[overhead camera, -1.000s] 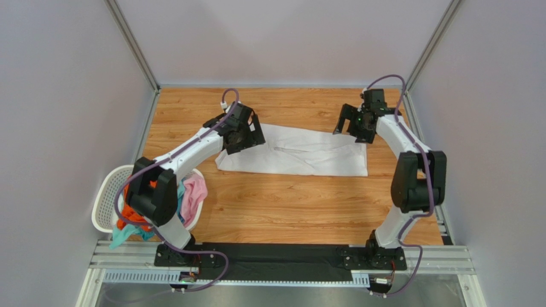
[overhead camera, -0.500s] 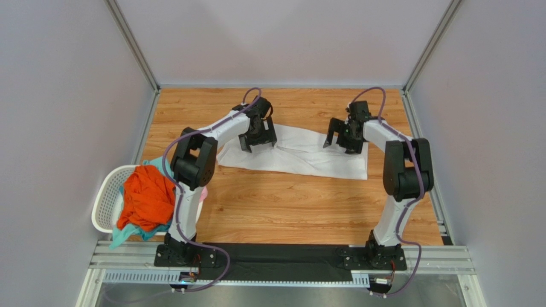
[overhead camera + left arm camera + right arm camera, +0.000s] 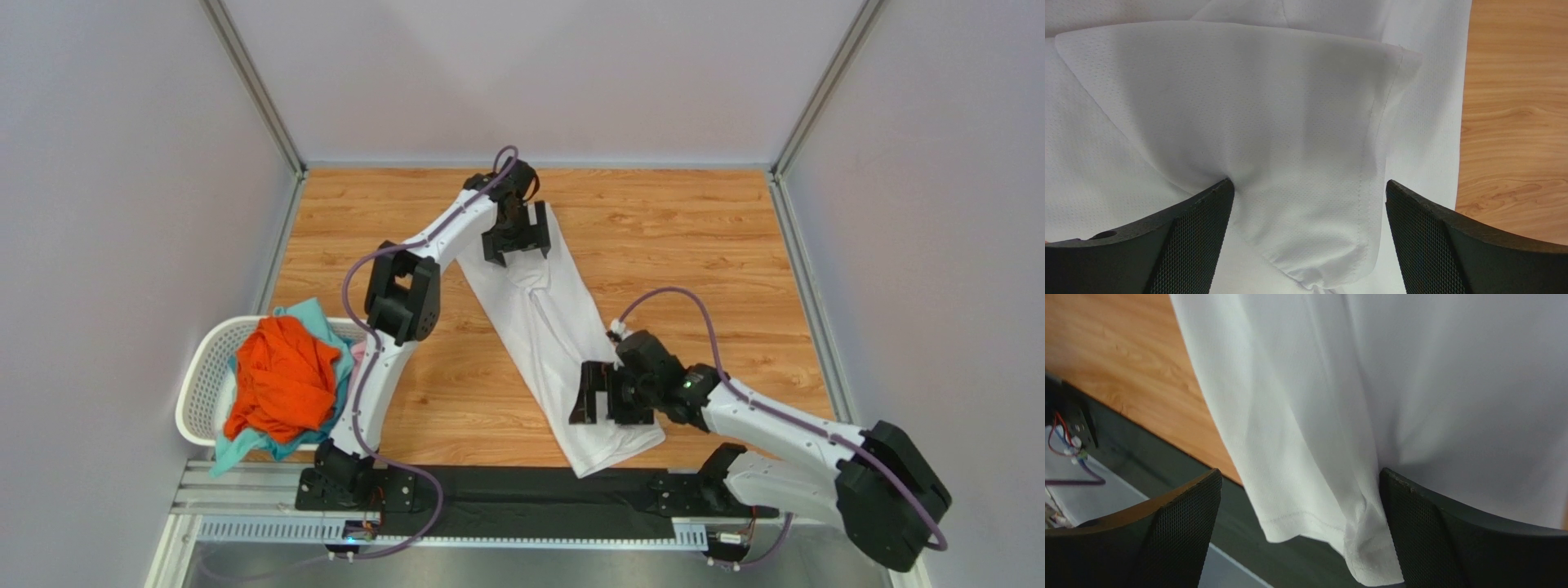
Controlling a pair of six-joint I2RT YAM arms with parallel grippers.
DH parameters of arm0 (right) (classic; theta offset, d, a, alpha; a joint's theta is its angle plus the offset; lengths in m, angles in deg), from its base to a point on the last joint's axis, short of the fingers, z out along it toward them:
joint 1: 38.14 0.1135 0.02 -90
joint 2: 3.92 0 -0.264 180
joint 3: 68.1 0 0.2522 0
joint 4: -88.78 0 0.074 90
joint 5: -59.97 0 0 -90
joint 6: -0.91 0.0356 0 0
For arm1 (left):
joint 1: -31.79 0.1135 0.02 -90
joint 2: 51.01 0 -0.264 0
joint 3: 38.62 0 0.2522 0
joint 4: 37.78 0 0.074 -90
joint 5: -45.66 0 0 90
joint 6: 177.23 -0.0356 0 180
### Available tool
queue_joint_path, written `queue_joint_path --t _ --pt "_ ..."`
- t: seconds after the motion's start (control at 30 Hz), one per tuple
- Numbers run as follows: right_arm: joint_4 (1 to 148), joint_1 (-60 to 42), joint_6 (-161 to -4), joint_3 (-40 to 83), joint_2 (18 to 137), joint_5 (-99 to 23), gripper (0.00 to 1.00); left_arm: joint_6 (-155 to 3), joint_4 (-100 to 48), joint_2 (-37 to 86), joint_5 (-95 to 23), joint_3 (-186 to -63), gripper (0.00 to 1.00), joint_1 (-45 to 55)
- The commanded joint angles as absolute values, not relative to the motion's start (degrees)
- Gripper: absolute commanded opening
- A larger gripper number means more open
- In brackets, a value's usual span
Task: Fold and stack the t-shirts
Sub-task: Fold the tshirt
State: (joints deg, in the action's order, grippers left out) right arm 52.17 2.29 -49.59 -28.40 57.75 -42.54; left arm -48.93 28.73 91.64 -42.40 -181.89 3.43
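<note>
Top external view first: plain white short-sleeved t-shirt (image 3: 540, 331) is laid out in a long diagonal band on the wooden worktop (image 3: 687, 245), running from upper centre down to lower centre of the frame. Left pincer (image 3: 515, 245) sits over the top end and right pincer (image 3: 611, 404) over the bottom end, both with fingers spread. Over at lower left, a white perforated plastic basket (image 3: 196, 392) holds a crumpled orange t-shirt (image 3: 285, 380) lying on a teal t-shirt (image 3: 313, 321).

Left wrist view: left pincer (image 3: 1306, 184) has its jaws wide apart, and the white t-shirt (image 3: 1229, 92) fills nearly everything, with a folded, hemmed flap bunching up between the fingers. Bare worktop (image 3: 1517, 122) shows down the right side.

Right wrist view: right pincer (image 3: 1298, 473) is also gaping, nothing pinched. The white t-shirt (image 3: 1444, 386) has its hem hanging past the worktop (image 3: 1106, 343) edge over a dark strip (image 3: 1247, 539). Some red and purple wires (image 3: 1063, 453) are at far left.
</note>
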Motion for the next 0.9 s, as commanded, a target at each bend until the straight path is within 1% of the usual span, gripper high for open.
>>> queue_joint_path --t 0.0,0.07,0.17,0.23,0.27,0.3,0.37,0.4,0.6,0.7,0.77,0.8,0.83,0.87 --pt "47.2 12.2 -38.7 -30.1 52.5 -40.9 1.00 -50.8 32.2 93.7 -37.7 -182.6 1.00 3.5" --pt "45.9 15.4 -38.7 -28.9 51.7 -40.6 1.00 -50.8 32.5 93.5 -36.6 -182.0 1.00 3.5" --pt "43.6 16.1 -41.3 -26.0 52.3 -39.4 1.00 -51.5 32.3 92.6 -35.9 -181.6 1.00 3.4" --pt "41.4 16.2 -42.4 -23.1 53.3 -37.4 1.00 -52.1 32.1 91.2 -35.7 -181.7 1.00 3.4" --pt "38.0 16.1 -42.8 -21.8 53.6 -36.2 1.00 -52.8 32.0 90.5 -35.9 -181.8 1.00 3.4" --pt "36.0 16.1 -43.0 -19.6 53.7 -33.0 1.00 -53.0 31.6 89.8 -36.5 -181.8 1.00 3.4" --pt "29.7 16.1 -42.5 -17.3 53.3 -30.1 1.00 -53.9 31.8 87.3 -37.5 -182.5 1.00 3.4" --pt "27.8 16.1 -42.1 -16.6 52.8 -25.7 1.00 -54.1 31.8 86.5 -37.9 -182.7 1.00 3.4" --pt "20.5 15.7 -38.8 -14.4 47.0 -20.5 1.00 -55.1 33.2 76.6 -41.1 -180.8 1.00 2.9" --pt "19.2 13.1 -37.0 -15.3 44.1 -18.8 1.00 -55.3 33.6 69.9 -43.6 -175.2 1.00 1.3" --pt "19.0 9.4 -37.0 -16.9 42.9 -19.0 1.00 -54.9 33.2 63.6 -44.3 -168.0 1.00 -1.2" --pt "19.0 8.0 -37.6 -17.4 42.0 -19.6 1.00 -54.6 32.3 61.3 -47.3 -161.4 1.00 -2.6" --pt "19.1 6.4 -38.3 -17.9 41.4 -20.1 1.00 -54.4 31.4 56.7 -47.9 -158.0 1.00 -4.1" --pt "18.9 2.5 -38.9 -18.3 40.8 -20.8 1.00 -54.3 29.2 54.5 -47.9 -154.6 1.00 -7.4"
